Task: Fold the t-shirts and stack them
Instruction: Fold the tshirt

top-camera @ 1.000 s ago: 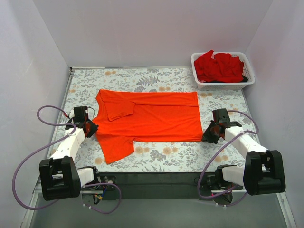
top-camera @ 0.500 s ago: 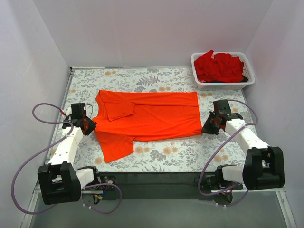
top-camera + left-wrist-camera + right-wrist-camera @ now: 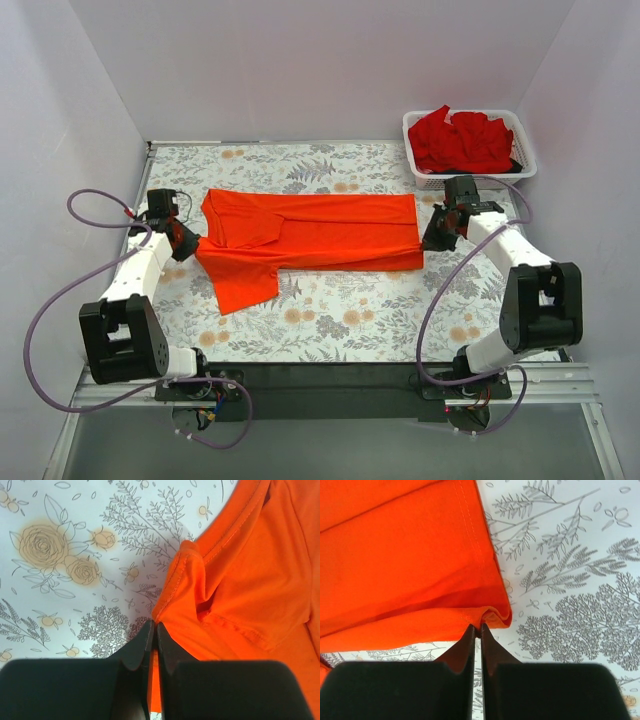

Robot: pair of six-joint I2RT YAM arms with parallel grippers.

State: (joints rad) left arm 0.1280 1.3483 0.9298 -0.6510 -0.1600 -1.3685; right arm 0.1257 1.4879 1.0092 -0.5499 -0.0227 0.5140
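Both arms have swung away from the near edge since a second ago and taken the near edge of the orange-red t-shirt (image 3: pixel 320 232) with them, so it's now a narrower band than before.

It lies partly across the middle of the table (image 3: pixel 350 315), its near edge held up by both grippers. It's matte knit cloth and mostly smooth. One short sleeve (image 3: pixel 240 288) sticks out toward the near side, and the other (image 3: pixel 250 226) is folded in over the body.

The left jaws are pressed together on the shirt's left edge, and the right jaws are pinched shut on its right-hand corner. From above you just see black blobs at each end.

The wrist cams show more:
- **Left wrist:** the cloth (image 3: pixel 235 580) puckers into a little ridge right at the fingertips, with a stitched hem running along it.
- **Right wrist:** there's a double row of stitching down the hem (image 3: pixel 470 525), and the corner curls over a second layer underneath.
- **Both:** the tablecloth print is clear, with line-drawn leaves and pale yellow roses.

Only the top cam shows these:
- the deeper red t-shirts (image 3: pixel 460 140), heaped and crumpled in the white plastic mesh basket (image 3: pixel 470 181) at the far right corner
- the purple cables (image 3: pixel 60 300) looping off each arm
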